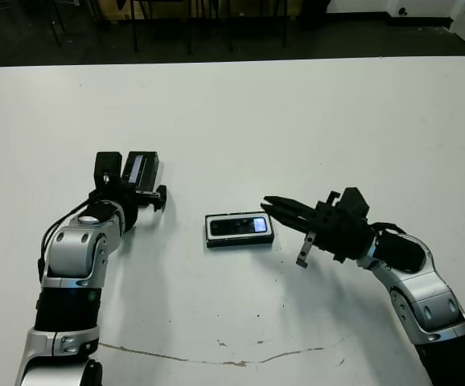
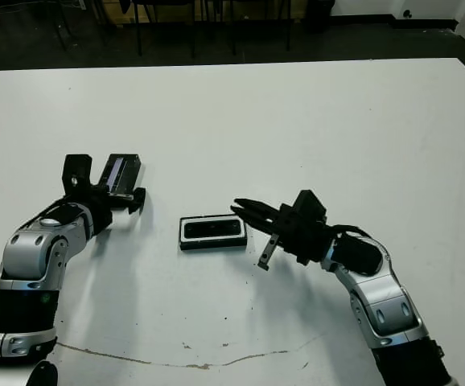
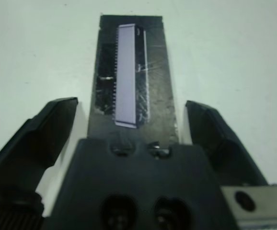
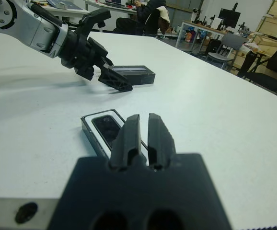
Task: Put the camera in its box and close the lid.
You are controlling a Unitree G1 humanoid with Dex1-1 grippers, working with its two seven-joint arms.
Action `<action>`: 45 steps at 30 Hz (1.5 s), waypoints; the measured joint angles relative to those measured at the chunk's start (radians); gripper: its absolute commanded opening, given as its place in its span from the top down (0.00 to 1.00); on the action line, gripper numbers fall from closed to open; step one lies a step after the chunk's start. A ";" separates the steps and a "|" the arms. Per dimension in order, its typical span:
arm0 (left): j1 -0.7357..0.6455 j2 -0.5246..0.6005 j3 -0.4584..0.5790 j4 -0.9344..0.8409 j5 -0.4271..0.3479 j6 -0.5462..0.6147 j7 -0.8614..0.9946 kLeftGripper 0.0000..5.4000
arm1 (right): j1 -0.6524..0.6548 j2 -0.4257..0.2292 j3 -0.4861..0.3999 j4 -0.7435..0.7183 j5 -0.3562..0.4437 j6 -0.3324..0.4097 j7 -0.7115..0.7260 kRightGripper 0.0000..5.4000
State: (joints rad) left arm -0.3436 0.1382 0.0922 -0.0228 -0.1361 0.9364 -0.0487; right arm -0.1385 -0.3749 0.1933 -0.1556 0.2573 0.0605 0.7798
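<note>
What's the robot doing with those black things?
It is packing a camera into its box. The camera already lies inside the box in the middle of the table. The right gripper is just beside the box with its jaws shut, holding nothing. The left gripper has its jaws open on either side of the lid, which lies flat on the table, off to the robot's left of the box. The box is not closed yet.

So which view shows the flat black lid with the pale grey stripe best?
The left wrist view: the lid is in the middle of it, stripe up, between the open left gripper fingers. Head views show it small; the right wrist view shows it at a low slant.
</note>
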 measured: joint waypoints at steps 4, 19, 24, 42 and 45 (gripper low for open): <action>0.003 -0.022 0.012 -0.001 0.009 -0.007 0.033 0.23 | 0.000 0.000 0.001 0.000 -0.004 0.000 0.000 1.00; 0.047 -0.088 0.014 -0.011 0.043 -0.108 0.126 0.50 | 0.000 -0.002 0.004 -0.019 -0.024 0.000 -0.016 1.00; 0.064 -0.074 -0.011 -0.034 0.056 -0.108 0.107 0.50 | 0.001 -0.002 0.003 -0.019 -0.013 0.020 -0.016 1.00; 0.163 0.230 -0.048 -0.287 -0.040 -0.200 -0.337 0.50 | -0.013 -0.007 -0.050 0.012 -0.001 0.055 -0.034 1.00; 0.151 0.324 -0.048 -0.269 -0.065 -0.234 -0.454 0.50 | -0.040 -0.016 -0.075 0.012 0.002 0.097 -0.051 1.00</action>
State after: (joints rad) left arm -0.1925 0.4617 0.0441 -0.2921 -0.2007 0.7027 -0.5028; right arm -0.1782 -0.3911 0.1183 -0.1436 0.2597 0.1578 0.7292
